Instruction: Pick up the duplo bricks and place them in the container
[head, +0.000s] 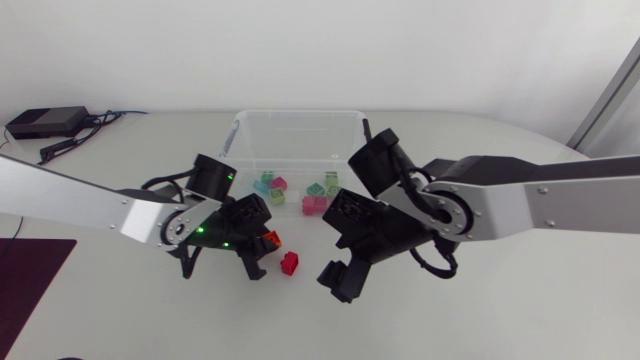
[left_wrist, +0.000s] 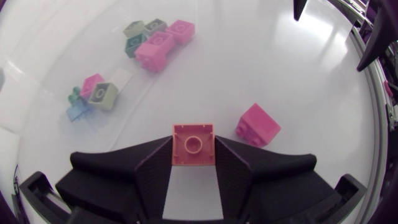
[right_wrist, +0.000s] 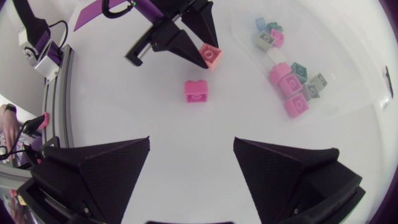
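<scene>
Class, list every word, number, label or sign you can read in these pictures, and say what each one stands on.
No text can be read anywhere.
The bricks in the container, the red brick on the table and the orange brick in the left hand: no print shows, and any marks on the studs are too small to read.

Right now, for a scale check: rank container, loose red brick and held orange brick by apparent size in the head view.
1. container
2. red brick and orange brick look alike; the orange one is partly hidden by the left fingers, so unranked.
</scene>
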